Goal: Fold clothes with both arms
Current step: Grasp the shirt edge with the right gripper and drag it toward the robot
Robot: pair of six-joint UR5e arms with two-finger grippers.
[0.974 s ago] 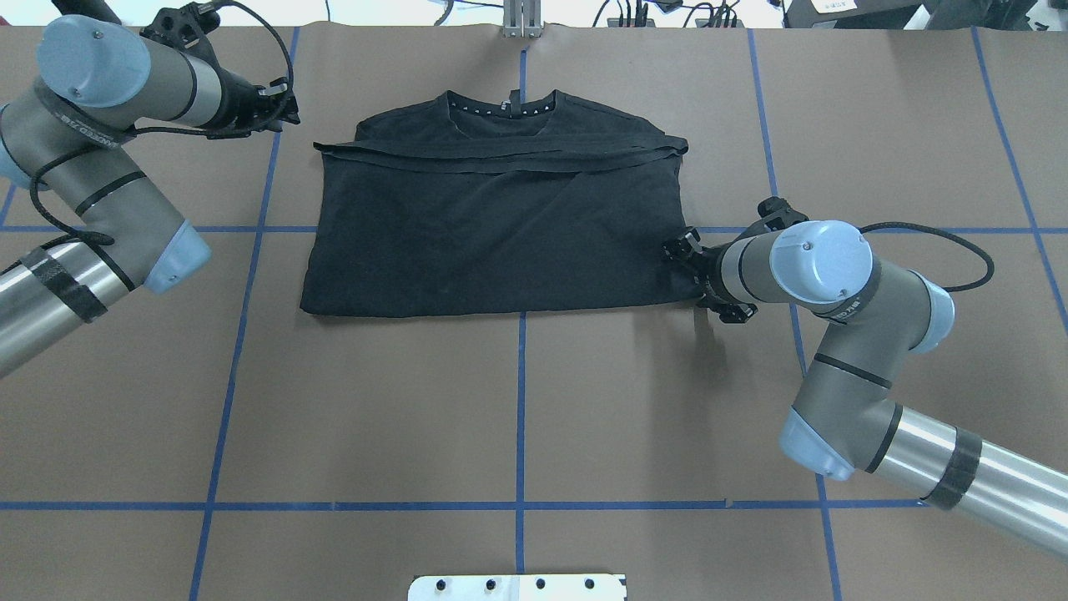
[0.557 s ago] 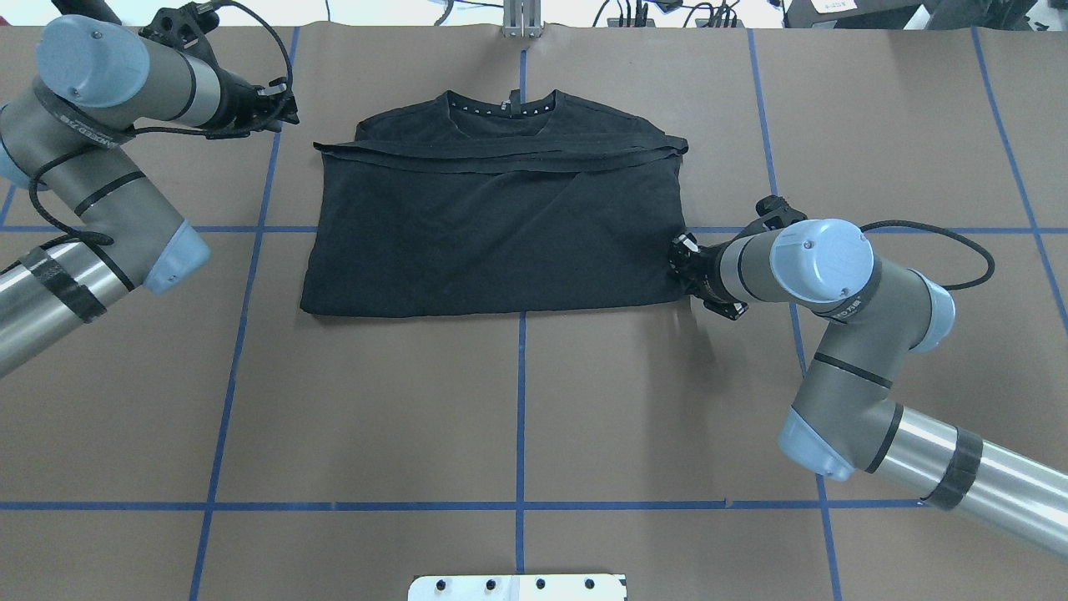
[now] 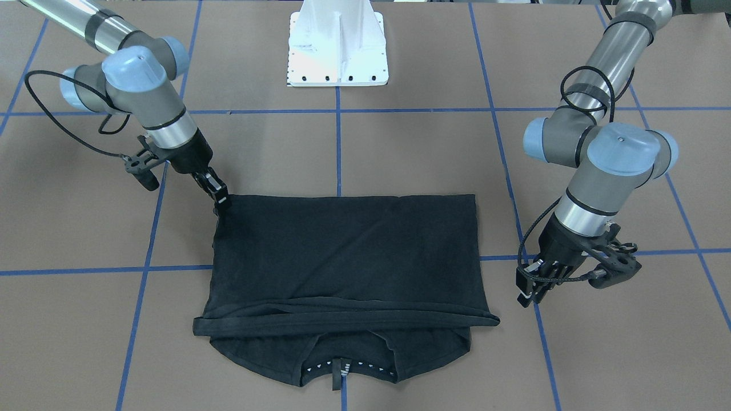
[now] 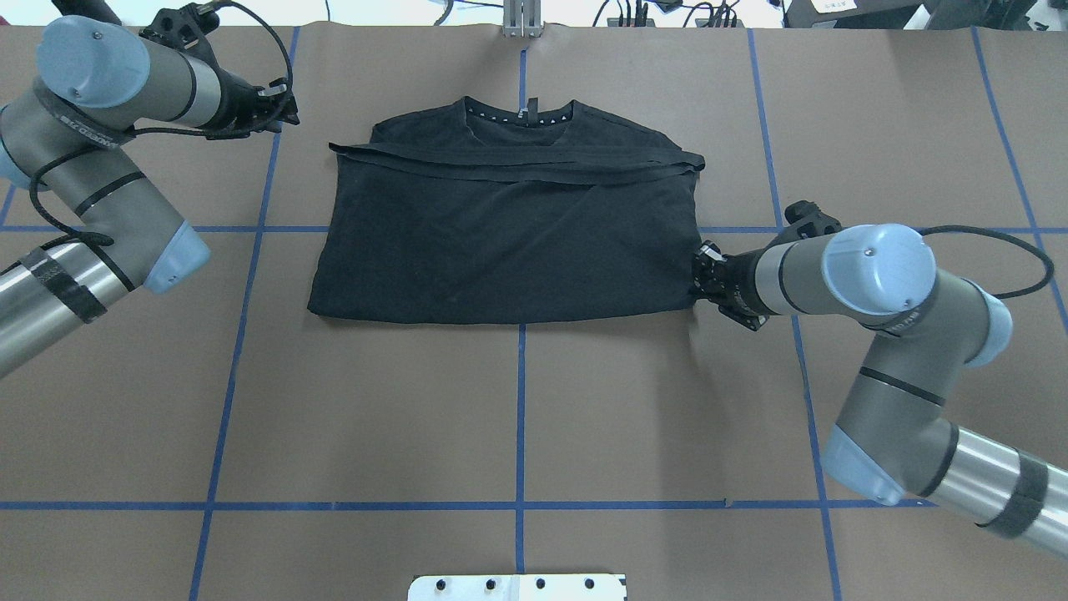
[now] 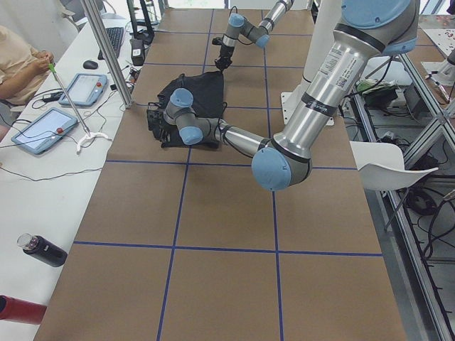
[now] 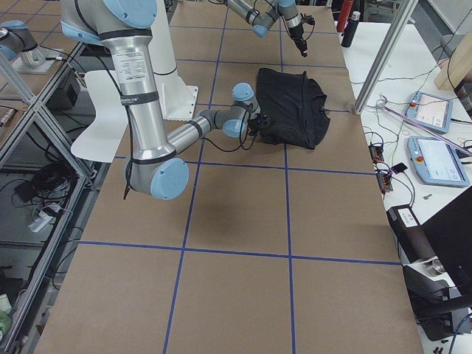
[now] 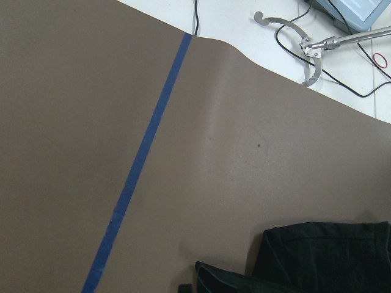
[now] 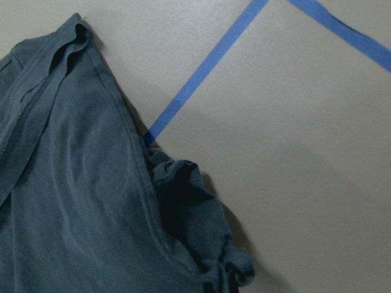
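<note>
At the hem corner of the black short-sleeved T-shirt [image 4: 509,242], which is lying half-folded on the brown blue-taped table [image 4: 375,401], the small black right gripper [image 4: 703,278] is clamping bunched cloth and should be lifting it gently to avoid dragging the whole shirt, while the left gripper [image 3: 524,295], whose fingers are partly open, is hovering well apart.

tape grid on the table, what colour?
Blue. The tape lines show best in the overhead exterior view.
</note>
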